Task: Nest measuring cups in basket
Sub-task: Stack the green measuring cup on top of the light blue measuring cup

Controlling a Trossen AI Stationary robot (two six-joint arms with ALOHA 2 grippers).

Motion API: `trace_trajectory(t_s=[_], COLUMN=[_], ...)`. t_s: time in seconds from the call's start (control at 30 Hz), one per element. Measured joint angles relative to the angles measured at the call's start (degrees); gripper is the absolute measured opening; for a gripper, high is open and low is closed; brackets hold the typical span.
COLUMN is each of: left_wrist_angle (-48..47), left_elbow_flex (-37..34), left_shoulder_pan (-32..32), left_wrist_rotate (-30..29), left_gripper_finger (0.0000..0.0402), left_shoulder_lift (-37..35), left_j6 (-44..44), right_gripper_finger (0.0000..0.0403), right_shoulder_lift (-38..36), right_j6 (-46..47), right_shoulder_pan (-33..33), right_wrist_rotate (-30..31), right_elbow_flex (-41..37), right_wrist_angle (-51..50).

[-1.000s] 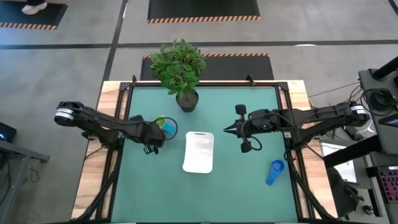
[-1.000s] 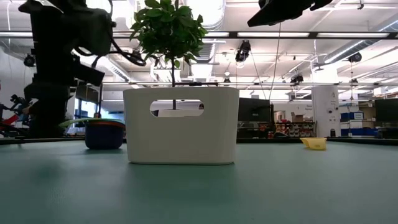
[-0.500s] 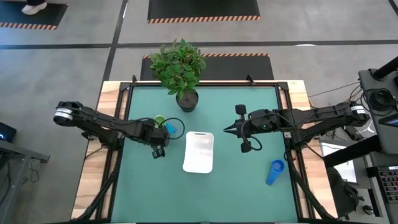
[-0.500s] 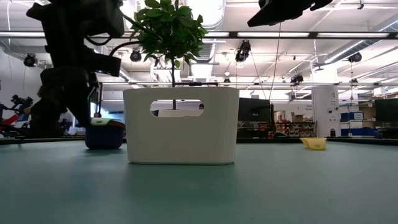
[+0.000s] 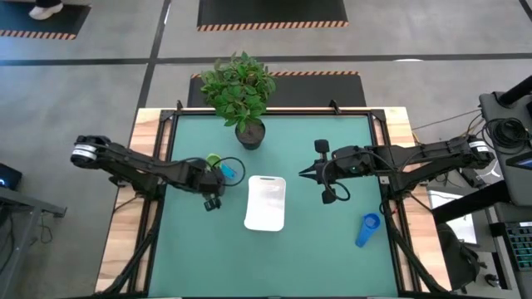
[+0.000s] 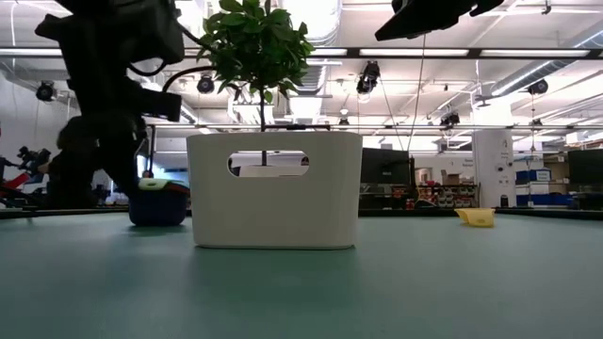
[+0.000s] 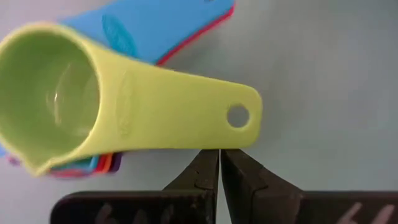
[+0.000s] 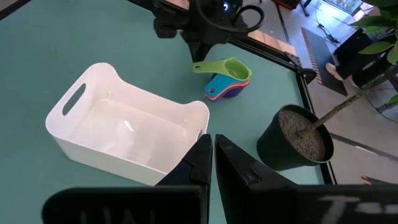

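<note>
Green cup (image 7: 93,112) handle embossed, unreadable; left gripper (image 7: 219,171) closed beside it.

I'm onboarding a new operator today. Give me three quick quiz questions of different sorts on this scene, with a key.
1. True or false: the green cup tops the nested stack.
2. Inside the white basket is: A) a blue cup, B) the plant pot, C) nothing visible.
3. Fill in: the lone blue cup lies nearer the ___ arm.

Key: 1 true. 2 C. 3 right. The left hand sits shut beside the green cup's handle; the right hand is shut too.
</note>
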Motion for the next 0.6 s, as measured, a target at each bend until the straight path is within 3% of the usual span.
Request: trace_trajectory(t_s=[0.1,0.3,0.6], left_wrist_angle=[2.06,3.18,2.94], left_elbow_flex=[0.19,1.69,4.12], left_shoulder_pan=[0.00,0.02,-0.57], left_wrist_rotate=[-0.91,-8.79,-5.94], left_gripper_finger=[0.0000,0.0000,0.0000], left_shoulder_lift=[0.02,-0.15,-0.98], left_j6=[0.37,0.35,2.58], right_gripper_finger=[0.0009,0.0009,0.0009], right_shoulder_lift=[0.00,0.00,0.00], right_j6=[-0.01,0.00,0.02], right_shoulder_pan=[0.01,0.01,0.02], right_wrist_rotate=[0.00,0.00,0.00], right_elbow_flex=[0.00,0.00,0.00], right_wrist_angle=[0.00,0.00,0.00])
